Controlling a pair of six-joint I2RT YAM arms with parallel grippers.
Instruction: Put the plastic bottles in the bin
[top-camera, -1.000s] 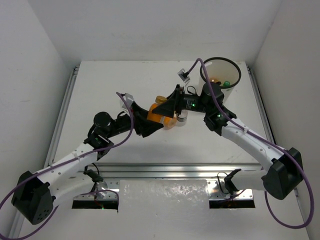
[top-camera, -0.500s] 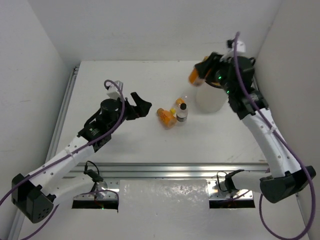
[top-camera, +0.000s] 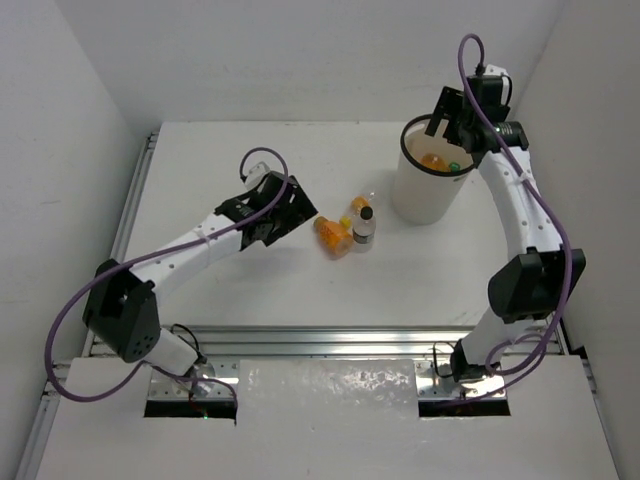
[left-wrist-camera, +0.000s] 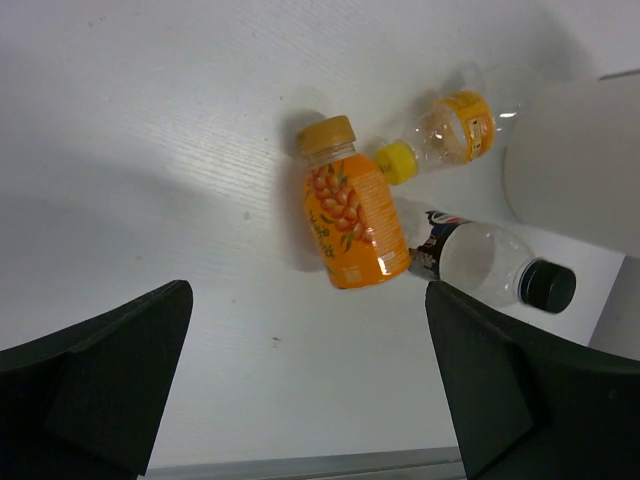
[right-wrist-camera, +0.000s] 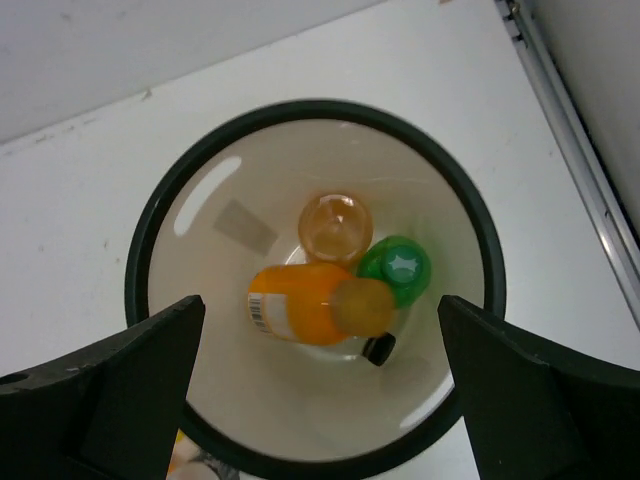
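left gripper (left-wrist-camera: 308, 330): jaws wide apart, empty, over the table (left-wrist-camera: 150, 150) bottles
right gripper (right-wrist-camera: 320, 330): fingers spread, empty, above the bin (right-wrist-camera: 140, 260)
bottles: three on the table near the bin; rest inside
handling: we judge them light, smooth, crushable; we'd pinch the orange bottle (left-wrist-camera: 347, 225) mid-body

The left arm (top-camera: 180, 250) runs from its base at seven o'clock in the top view toward the centre. The left gripper (top-camera: 302, 211) faces three o'clock, jaws spread wide. The right arm (top-camera: 520, 210) climbs from five o'clock up the right side to one o'clock, where the right gripper (top-camera: 452, 133) points down at a slant, jaws also wide apart.
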